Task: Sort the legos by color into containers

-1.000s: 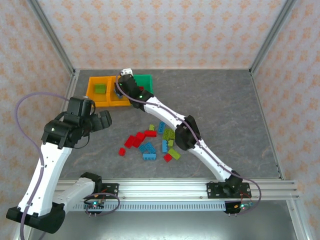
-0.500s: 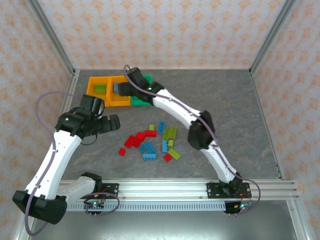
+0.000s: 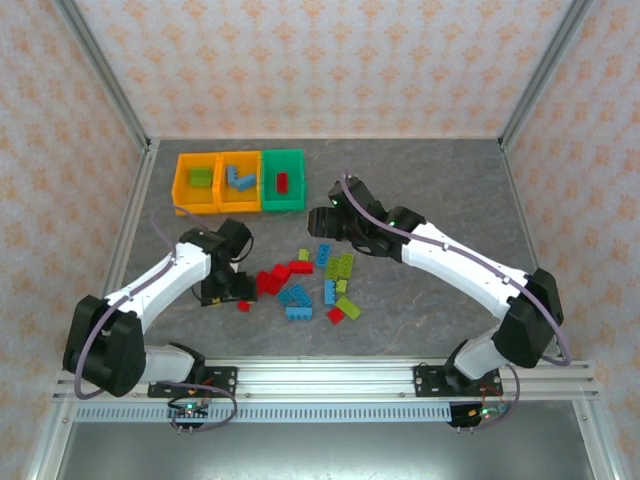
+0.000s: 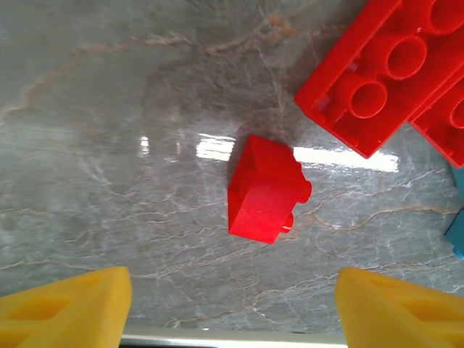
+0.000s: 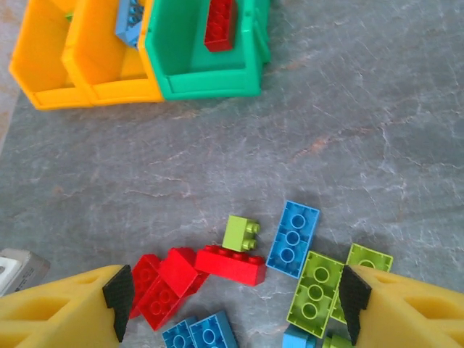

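Lego now under left end effector

We see three open plastic bins touching in a row: two orange-yellow, holding a lime brick and two blue bricks, one green, holding a red brick. Red, blue and lime studded bricks lie scattered nearby.

Downward-facing left gripper, right gripper (jaws of both apart)

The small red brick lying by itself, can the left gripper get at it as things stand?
Probably yes. The left gripper hangs just over the small red brick with its fingers spread wide. There is bare table all around the brick, and the bigger red bricks lie apart from it, off to one side.
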Controlling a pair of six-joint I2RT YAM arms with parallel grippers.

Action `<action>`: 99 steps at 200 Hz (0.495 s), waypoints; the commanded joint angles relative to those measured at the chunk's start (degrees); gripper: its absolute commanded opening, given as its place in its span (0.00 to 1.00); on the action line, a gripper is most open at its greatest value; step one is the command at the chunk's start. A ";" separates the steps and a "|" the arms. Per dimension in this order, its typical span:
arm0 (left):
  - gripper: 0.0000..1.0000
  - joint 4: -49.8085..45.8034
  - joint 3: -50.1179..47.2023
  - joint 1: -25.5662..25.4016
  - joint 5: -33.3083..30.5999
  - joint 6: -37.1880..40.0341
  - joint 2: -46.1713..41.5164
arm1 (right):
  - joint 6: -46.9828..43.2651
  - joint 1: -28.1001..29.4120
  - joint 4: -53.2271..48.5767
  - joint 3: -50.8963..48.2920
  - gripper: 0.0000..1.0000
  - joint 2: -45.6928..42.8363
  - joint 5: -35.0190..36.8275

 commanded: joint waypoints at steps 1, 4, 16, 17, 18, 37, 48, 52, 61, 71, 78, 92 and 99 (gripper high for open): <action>0.70 6.36 -0.56 -0.52 1.96 -0.51 3.11 | 1.81 -0.05 -1.96 0.49 0.77 -2.83 2.50; 0.68 6.50 -0.41 -0.57 1.37 -0.38 3.69 | 1.94 -0.05 -2.16 0.57 0.77 -2.91 2.37; 0.65 7.20 0.29 -0.79 -1.80 0.30 5.80 | 2.13 -0.05 -2.95 0.84 0.77 -3.09 2.05; 0.64 7.31 0.37 -0.79 -2.03 0.39 5.93 | 2.10 -0.05 -3.05 0.89 0.77 -3.09 2.04; 0.64 7.40 0.40 -0.79 -2.28 0.43 6.13 | 2.13 -0.05 -3.15 0.91 0.77 -3.10 2.04; 0.55 8.90 0.84 -0.85 -4.54 1.38 8.94 | 2.25 -0.05 -4.90 1.87 0.77 -3.05 1.99; 0.49 9.90 0.58 -0.90 -4.02 1.69 10.13 | 2.20 -0.05 -5.64 2.28 0.77 -3.08 2.11; 0.47 10.10 0.55 -0.89 -3.84 1.77 10.49 | 2.27 -0.05 -5.87 2.48 0.77 -3.10 2.13; 0.43 10.46 0.31 -0.88 -3.18 1.70 11.18 | 2.46 -0.05 -6.42 2.69 0.77 -3.17 2.32; 0.36 10.64 0.05 -0.88 -2.69 1.68 11.59 | 2.88 -0.05 -6.89 2.94 0.77 -3.14 2.47; 0.32 10.67 -0.07 -0.88 -2.65 1.66 11.61 | 3.27 -0.05 -6.93 2.95 0.77 -3.23 2.44; 0.25 10.12 -0.04 -0.88 -2.61 1.62 11.04 | 4.73 -0.05 -6.81 2.94 0.77 -3.18 1.54; 0.24 9.48 0.30 -0.88 -2.22 1.79 10.26 | 5.50 0.08 -6.55 2.78 0.76 -3.15 0.47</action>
